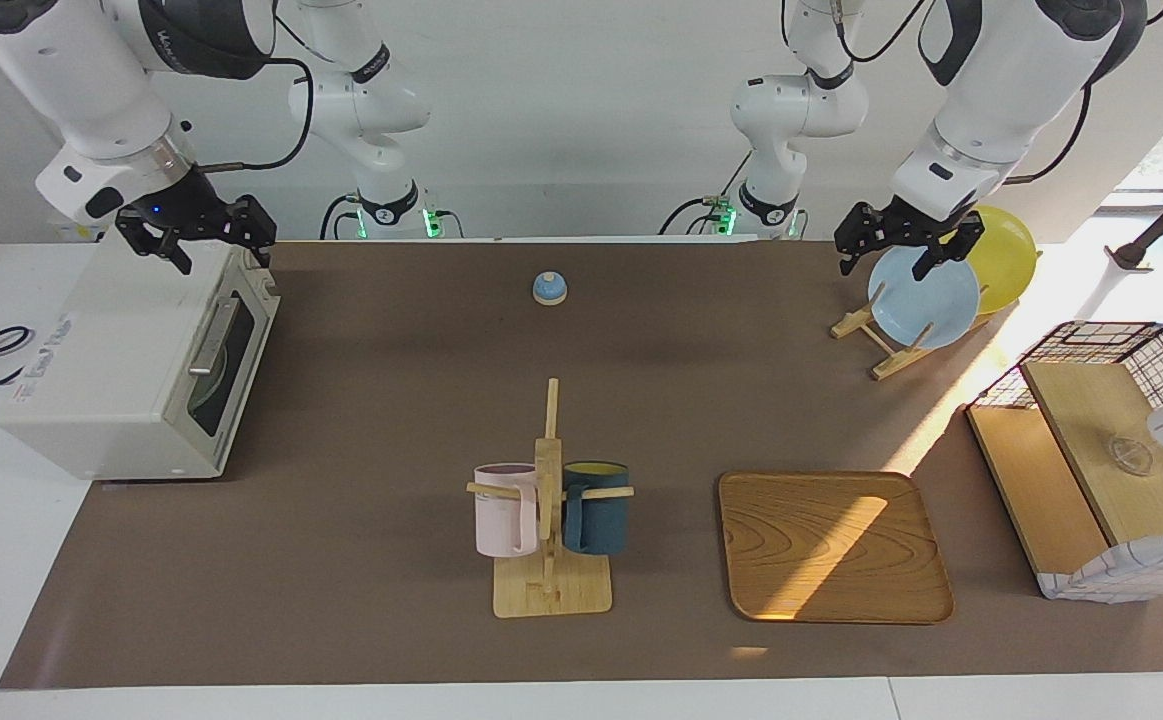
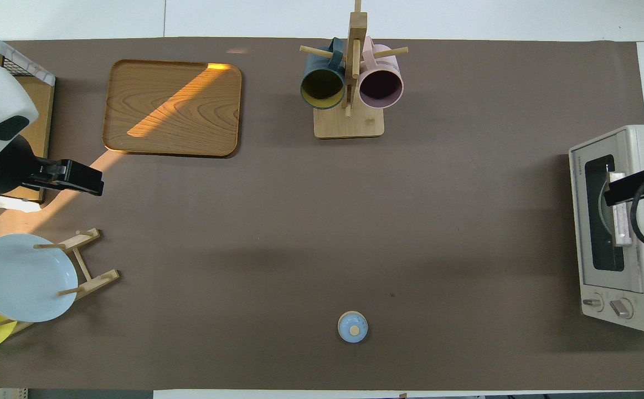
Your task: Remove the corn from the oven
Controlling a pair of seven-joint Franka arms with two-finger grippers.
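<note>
The off-white oven [image 1: 121,350] stands at the right arm's end of the table, its dark glass door with the metal bar handle [image 1: 209,335] closed. The corn is hidden; no yellow cob shows through the glass. My right gripper [image 1: 223,260] hangs open just above the oven's top edge over the door, and in the overhead view the right gripper [image 2: 621,191] covers part of the oven [image 2: 615,233] door. My left gripper [image 1: 884,270] waits open and empty in the air over the plate rack; the overhead view shows the left gripper [image 2: 81,180] beside the basket.
A mug rack [image 1: 549,520] with a pink and a dark blue mug stands mid-table. A wooden tray [image 1: 831,545], a plate rack with a blue plate [image 1: 926,300] and a yellow plate [image 1: 1006,255], and a wire basket [image 1: 1101,440] sit toward the left arm's end. A small blue dome [image 1: 549,288] lies near the robots.
</note>
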